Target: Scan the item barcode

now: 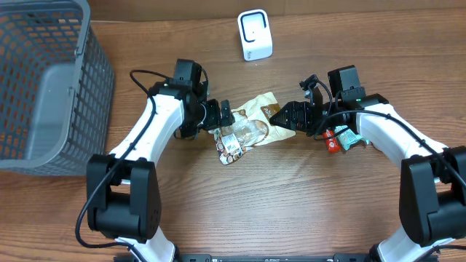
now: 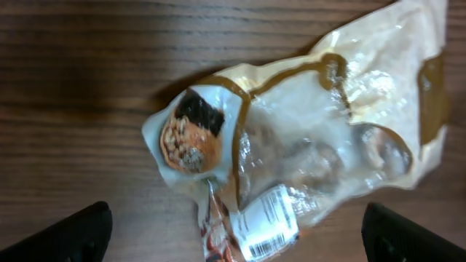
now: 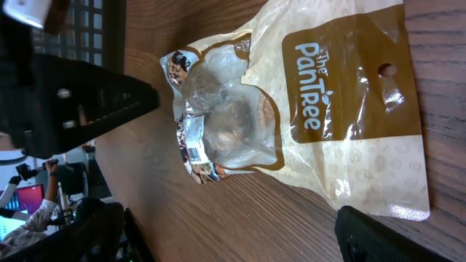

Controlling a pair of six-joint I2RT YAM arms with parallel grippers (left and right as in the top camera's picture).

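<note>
Overhead view: a clear-and-tan PanTree snack bag [image 1: 251,125] lies flat on the wooden tabletop [image 1: 291,211], between the two arms. The left gripper [image 1: 220,116] is at the bag's left end and the right gripper [image 1: 285,116] at its right end. Both sets of fingers stand apart and hold nothing. A white barcode label [image 2: 268,227] faces up near the bag's crumpled end. The white scanner [image 1: 255,35] sits well apart, toward the far edge. A grey basket [image 1: 44,87] stands at the left. Risk: the thin, glossy film may slip or fold when pinched, creasing or hiding the label, and glare could spoil the read.
</note>
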